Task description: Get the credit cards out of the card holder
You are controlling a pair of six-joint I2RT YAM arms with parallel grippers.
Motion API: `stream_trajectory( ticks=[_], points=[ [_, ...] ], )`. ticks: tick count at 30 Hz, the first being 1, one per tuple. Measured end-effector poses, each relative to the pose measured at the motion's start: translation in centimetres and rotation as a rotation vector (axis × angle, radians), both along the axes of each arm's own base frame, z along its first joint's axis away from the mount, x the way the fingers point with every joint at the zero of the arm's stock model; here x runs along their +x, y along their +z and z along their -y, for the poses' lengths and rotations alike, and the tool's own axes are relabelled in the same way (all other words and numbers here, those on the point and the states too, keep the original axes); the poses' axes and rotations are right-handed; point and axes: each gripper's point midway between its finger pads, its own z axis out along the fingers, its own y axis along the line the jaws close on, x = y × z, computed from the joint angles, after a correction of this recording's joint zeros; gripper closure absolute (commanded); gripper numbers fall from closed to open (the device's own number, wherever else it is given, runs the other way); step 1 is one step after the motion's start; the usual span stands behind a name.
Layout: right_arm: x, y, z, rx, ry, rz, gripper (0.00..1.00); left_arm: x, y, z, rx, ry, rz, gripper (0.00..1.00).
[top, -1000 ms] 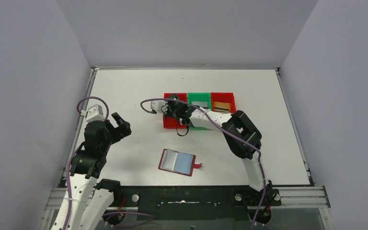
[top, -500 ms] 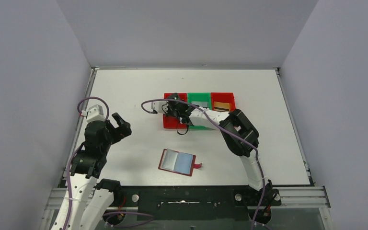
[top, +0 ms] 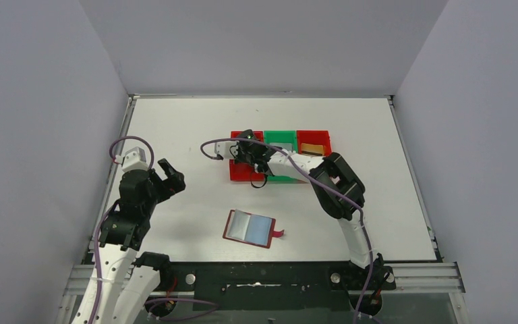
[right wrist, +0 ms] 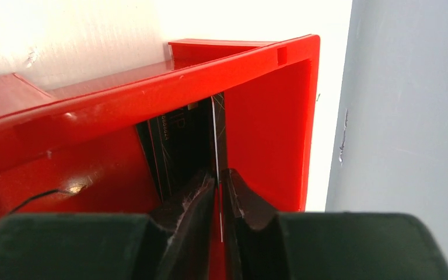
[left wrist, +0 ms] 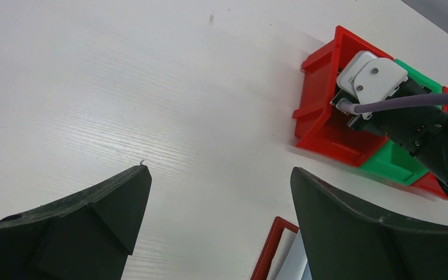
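The left claw [top: 168,177] hangs over the left side of the table [top: 175,128], well clear of everything. Its jaws are wide apart and hold nothing. In its own wrist view the two dark fingers [left wrist: 111,221] frame bare table top.

The card holder [top: 251,228] lies open and flat near the near edge of the table, about midway along it. It is a dark red booklet with clear, bluish-grey sleeves facing up. Its long axis runs left to right, the right end slightly nearer the near edge. A small red tab [top: 278,233] sticks out from that right end.

Farther back, three small bins stand in a row, touching: a red bin [top: 240,174], a green bin [top: 280,135] and a second red bin [top: 313,135]. A gold-tan card [top: 312,149] lies in the second red bin.

The right claw [top: 248,152] reaches down into the first red bin. In its wrist view the right claw [right wrist: 219,192] has its jaws almost together, with a thin black card [right wrist: 218,125] in the narrow slit between them. Whether they press on it I cannot tell. The card stands on edge, seen edge-on, its long axis pointing away from the fingers [right wrist: 189,198] toward the bin's far wall [right wrist: 268,116]. Another dark card [right wrist: 175,146] stands just beside it on the left.
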Motion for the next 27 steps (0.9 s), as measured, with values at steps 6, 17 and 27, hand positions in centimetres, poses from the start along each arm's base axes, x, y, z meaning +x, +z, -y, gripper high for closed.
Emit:
stream_trajectory(
  ticks=[6, 17, 27],
  points=[
    [0.0, -1.0, 0.2, -0.010, 0.006, -0.017, 0.76, 0.0, 0.0, 0.0, -0.001, -0.002, 0.001, 0.08],
    [0.1, -1.1, 0.2, 0.010, 0.001, -0.031, 0.60, 0.0, 0.0, 0.0, -0.001, -0.002, -0.001, 0.08],
    [0.3, -1.2, 0.4, 0.054, -0.023, -0.057, 0.49, 0.0, -0.1, 0.1, -0.003, -0.006, -0.001, 0.08]
  ],
)
